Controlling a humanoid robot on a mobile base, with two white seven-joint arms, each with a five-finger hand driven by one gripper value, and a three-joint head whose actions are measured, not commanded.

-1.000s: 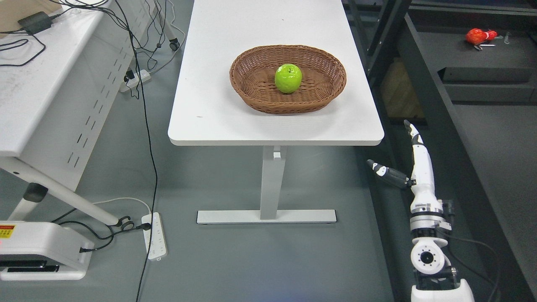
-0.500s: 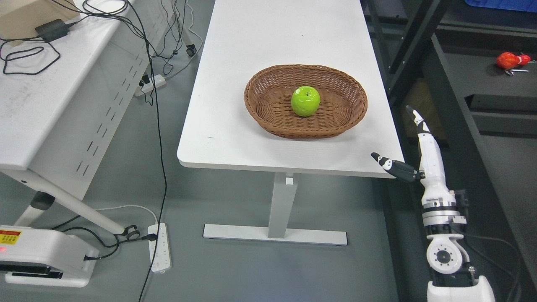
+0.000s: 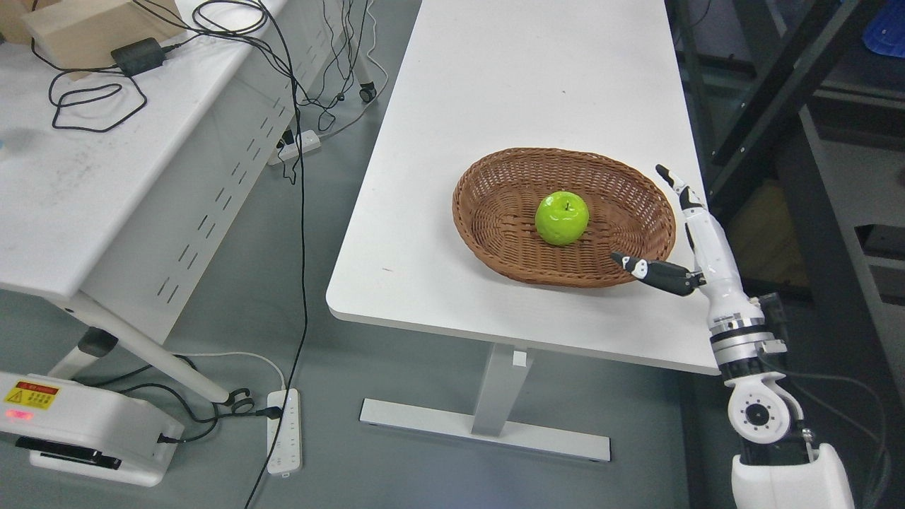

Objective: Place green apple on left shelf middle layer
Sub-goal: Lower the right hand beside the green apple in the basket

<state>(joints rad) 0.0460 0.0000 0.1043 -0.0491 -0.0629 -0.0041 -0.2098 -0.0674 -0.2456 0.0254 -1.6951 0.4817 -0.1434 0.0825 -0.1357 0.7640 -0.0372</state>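
A glossy green apple [image 3: 561,218] sat upright, stem up, near the middle of an oval brown wicker basket [image 3: 495,226]. The basket rested on the white surface [image 3: 509,85], toward its near right corner, the fruit untouched.

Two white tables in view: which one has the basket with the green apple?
The right-hand table, nearer the right hand: it carries the wicker basket holding the green apple. The left table has only cables and a box.
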